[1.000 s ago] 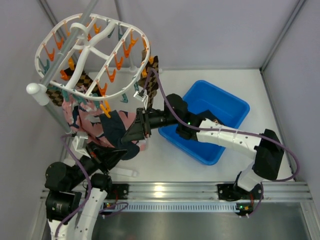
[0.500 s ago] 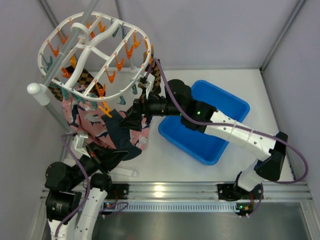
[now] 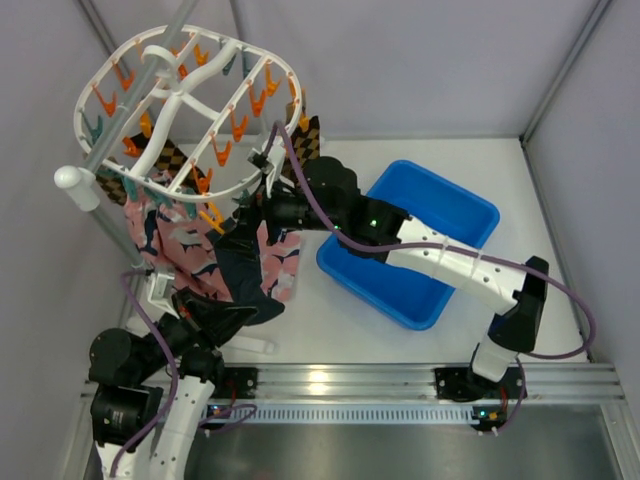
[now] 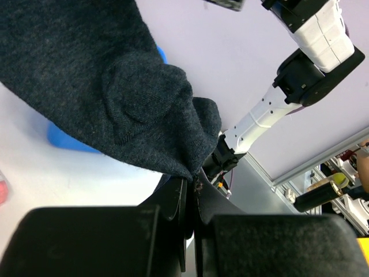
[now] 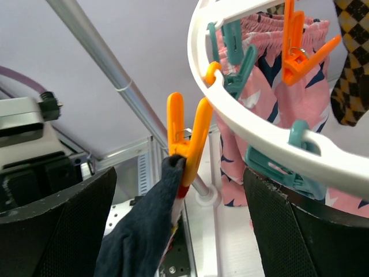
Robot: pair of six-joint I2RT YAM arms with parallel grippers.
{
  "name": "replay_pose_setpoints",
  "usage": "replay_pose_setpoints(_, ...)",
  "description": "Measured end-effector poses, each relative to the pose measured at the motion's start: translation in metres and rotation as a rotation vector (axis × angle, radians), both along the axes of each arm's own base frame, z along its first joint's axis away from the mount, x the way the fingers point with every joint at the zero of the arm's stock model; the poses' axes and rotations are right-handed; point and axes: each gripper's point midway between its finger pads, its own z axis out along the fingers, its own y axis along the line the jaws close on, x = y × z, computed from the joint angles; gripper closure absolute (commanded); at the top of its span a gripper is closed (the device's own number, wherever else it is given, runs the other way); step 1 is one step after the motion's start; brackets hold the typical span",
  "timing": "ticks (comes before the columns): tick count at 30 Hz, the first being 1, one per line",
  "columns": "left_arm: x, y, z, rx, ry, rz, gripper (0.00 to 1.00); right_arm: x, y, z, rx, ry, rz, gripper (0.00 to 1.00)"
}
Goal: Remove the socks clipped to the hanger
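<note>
Over the last second my right claw (image 5: 179, 173) rose a little beside the hanger (image 5: 259, 138), and it sat wide open and empty astride the orange clip (image 5: 185, 138) that gripped the navy sock (image 5: 144, 242). My left claw (image 4: 193, 184) was pinched tight on that sock's lower end, so I judged unclipping was next. The pink garment (image 3: 165, 235) hung clipped.

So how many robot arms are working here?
2. The left arm sits bottom-left, holding a navy sock; the right arm reaches over the blue bin to the hanger.
</note>
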Motion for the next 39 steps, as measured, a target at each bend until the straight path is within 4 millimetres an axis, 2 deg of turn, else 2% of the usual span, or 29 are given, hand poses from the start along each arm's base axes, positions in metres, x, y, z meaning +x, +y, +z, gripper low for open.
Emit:
replay_pose_setpoints(4, -0.003, -0.001, 0.000, -0.002, -0.004, -0.012, 1.00, 0.005, 0.010, -0.006, -0.017, -0.018, -0.022, 0.14)
replay_pose_setpoints(15, -0.006, -0.002, 0.000, -0.003, -0.003, -0.024, 1.00, 0.017, 0.018, 0.000, -0.013, -0.089, -0.115, 0.15)
replay_pose_setpoints(27, -0.015, -0.003, 0.001, -0.019, -0.006, -0.048, 1.00, 0.014, 0.030, -0.002, -0.025, -0.139, -0.228, 0.21)
replay_pose_setpoints(35, -0.015, -0.003, -0.001, -0.018, -0.004, -0.050, 1.00, 0.030, 0.028, 0.014, 0.035, -0.162, -0.354, 0.22)
replay_pose_setpoints(39, -0.014, -0.004, -0.004, -0.017, 0.003, -0.050, 1.00, 0.032, 0.028, 0.018, 0.064, -0.165, -0.393, 0.27)
